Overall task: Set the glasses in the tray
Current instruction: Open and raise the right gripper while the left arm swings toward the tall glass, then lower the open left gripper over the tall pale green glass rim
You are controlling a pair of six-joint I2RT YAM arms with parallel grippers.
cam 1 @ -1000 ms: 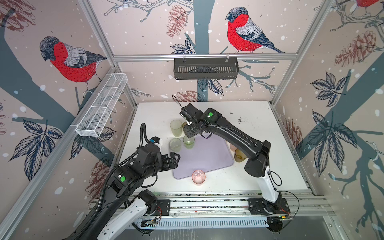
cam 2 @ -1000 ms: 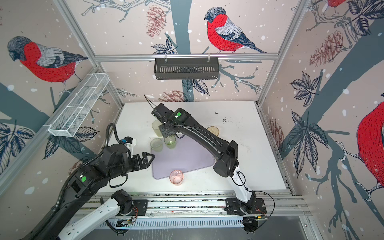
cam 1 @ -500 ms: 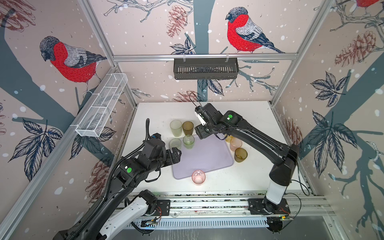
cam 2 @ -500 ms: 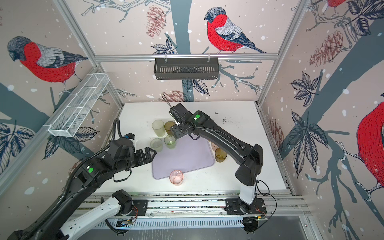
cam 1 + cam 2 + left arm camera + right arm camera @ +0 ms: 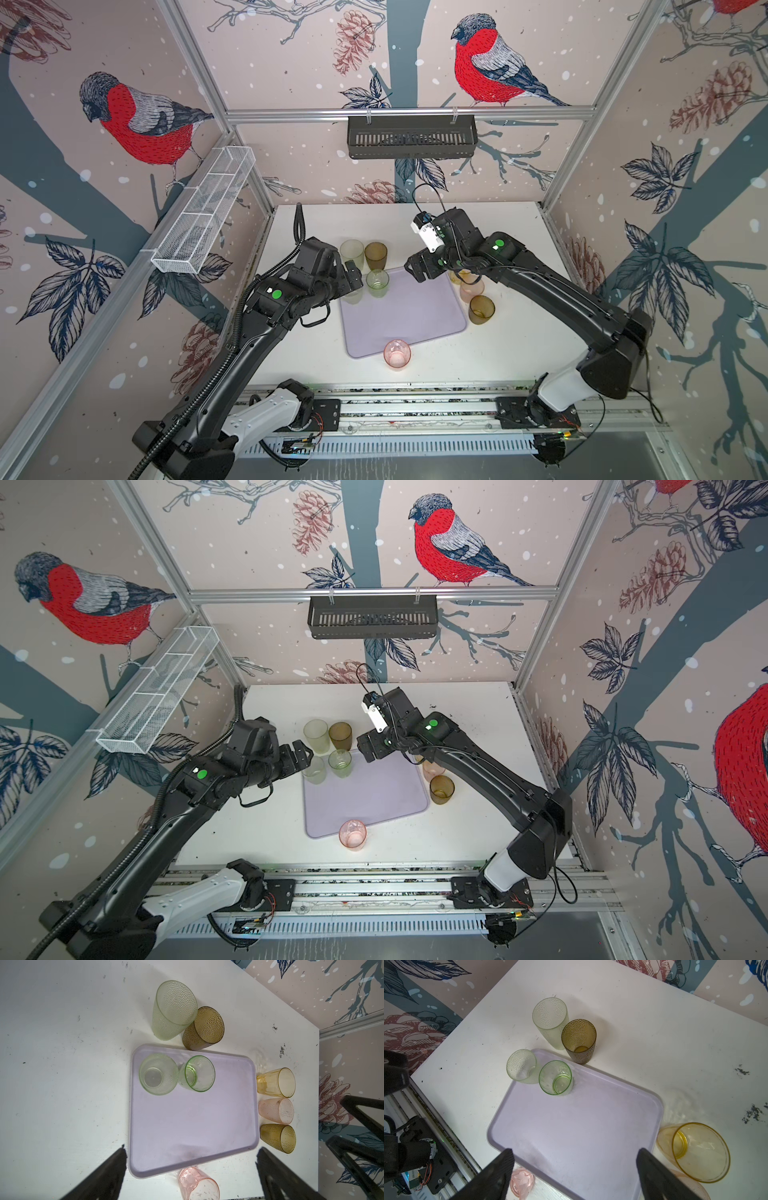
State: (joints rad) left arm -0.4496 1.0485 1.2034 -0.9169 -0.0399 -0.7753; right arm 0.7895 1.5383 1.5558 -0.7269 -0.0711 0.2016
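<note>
two of eight are in so far: the pale green glass (image 5: 159,1074) and the bright green glass (image 5: 377,282) stand side by side in the tray's (image 5: 407,316) 11 o'clock corner. the rest sit on the table:

- tall pale green glass (image 5: 352,252) and brown glass (image 5: 375,255) just past the rim at 12
- amber-yellow glass (image 5: 695,1151), peach glass (image 5: 276,1110) and dark amber glass (image 5: 481,309) in a row at 3
- pink glass (image 5: 397,353) against the rim at 6

both hands are empty with jaws spread wide. the left gripper (image 5: 353,272) hovers at the tray's 10, the right gripper (image 5: 415,270) over its 1 o'clock corner. so i'd call this between picks.

my guess is the right one goes for the amber-yellow glass, closest to it. that needs the jaws lowered either side without bumping the peach one right beside it.

both top views mostly hide that yellow glass behind the right arm, while the right wrist view shows it plain. the left wrist view shows the whole row of three, plus the pale green glass the left gripper half covers from above.
</note>
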